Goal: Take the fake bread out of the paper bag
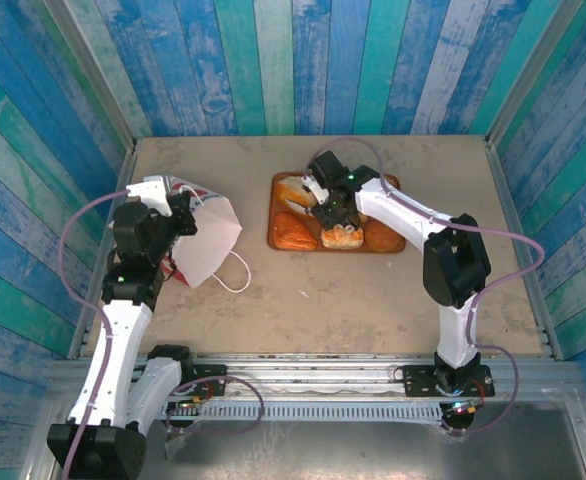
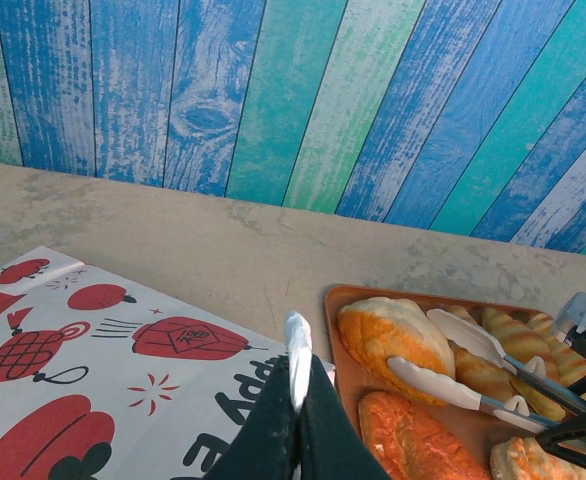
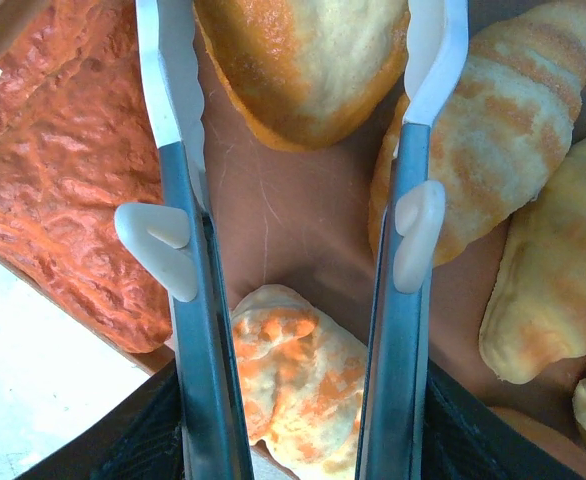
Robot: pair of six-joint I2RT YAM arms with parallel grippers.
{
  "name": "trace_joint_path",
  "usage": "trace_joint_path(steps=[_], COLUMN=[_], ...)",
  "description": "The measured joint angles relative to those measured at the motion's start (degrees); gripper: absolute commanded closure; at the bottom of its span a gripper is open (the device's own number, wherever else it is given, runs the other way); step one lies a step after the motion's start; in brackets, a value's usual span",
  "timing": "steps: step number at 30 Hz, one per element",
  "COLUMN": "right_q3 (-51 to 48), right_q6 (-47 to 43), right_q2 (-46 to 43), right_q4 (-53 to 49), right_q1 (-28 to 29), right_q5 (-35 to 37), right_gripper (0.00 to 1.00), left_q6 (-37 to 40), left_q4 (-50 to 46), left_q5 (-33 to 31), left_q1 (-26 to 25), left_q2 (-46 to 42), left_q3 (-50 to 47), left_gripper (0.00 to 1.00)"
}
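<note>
The paper bag (image 1: 213, 235) is held up at the table's left side, white with red patterns (image 2: 93, 370). My left gripper (image 1: 176, 215) is shut on the bag's white cord handle. Several fake bread pieces rest on the brown tray (image 1: 272, 225): a ridged orange loaf (image 3: 63, 170), a croissant (image 3: 493, 130), a mottled pale roll (image 3: 303, 390) and an orange-white roll (image 3: 303, 60). My right gripper (image 1: 320, 196) hangs over the tray, holding a pair of tongs. Their long arms straddle the orange-white roll (image 2: 393, 335) without closing on it.
The bag's other white cord handle (image 1: 235, 275) loops toward the table's middle. Blue and green plank walls (image 1: 273, 60) enclose the table on three sides. Bare tray floor (image 3: 283, 220) shows between the tong arms.
</note>
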Motion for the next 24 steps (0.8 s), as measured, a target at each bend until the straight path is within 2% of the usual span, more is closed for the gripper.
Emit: trace_joint_path(steps=[13,24], right_q3=[0.31,-1.33], right_q6=[-0.61,-0.2], right_q2=[-0.59,-7.1], right_q4=[-0.02,0.42], right_q1=[-0.2,-0.2], right_q5=[-1.33,-1.99], right_gripper=[0.42,0.43], left_q6=[0.0,0.0], left_q4=[0.11,0.15], left_q5=[-0.02,0.13], left_q1=[0.0,0.0], left_q2=[0.0,-0.17], left_q3=[0.0,0.0], left_gripper=[1.0,1.0])
